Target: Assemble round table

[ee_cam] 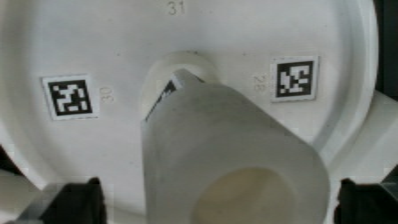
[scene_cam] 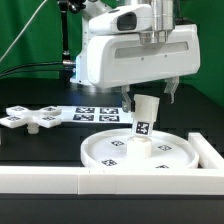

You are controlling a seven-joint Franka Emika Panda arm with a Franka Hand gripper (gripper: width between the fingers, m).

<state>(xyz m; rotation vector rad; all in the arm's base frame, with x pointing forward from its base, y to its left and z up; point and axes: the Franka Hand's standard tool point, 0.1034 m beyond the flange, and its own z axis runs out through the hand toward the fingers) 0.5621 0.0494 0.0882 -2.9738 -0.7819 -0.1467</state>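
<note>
one short thick post (scene_cam: 146,116) stands in the middle of the big rimmed round disc (scene_cam: 105,152), leaning a little rather than dead upright, with a square tag on its side. the disc lies flat on the black table (scene_cam: 40,150), just behind the long white border wall (scene_cam: 60,179) that runs along the front, and it carries several tags of its own (two show clearly in the wrist view, either side of the post (ee_cam: 222,150)). the hand (scene_cam: 151,96) hangs right above the post top with its fingers spread wide, one on each side, grasping nothing; in the wrist view the left dark fingertip sits clear of the post, the right one almost against it. further off, toward the exterior view's left, the flat cross-shaped piece (scene_cam: 30,117) lies on the table beside the marker board (scene_cam: 92,113).
</note>
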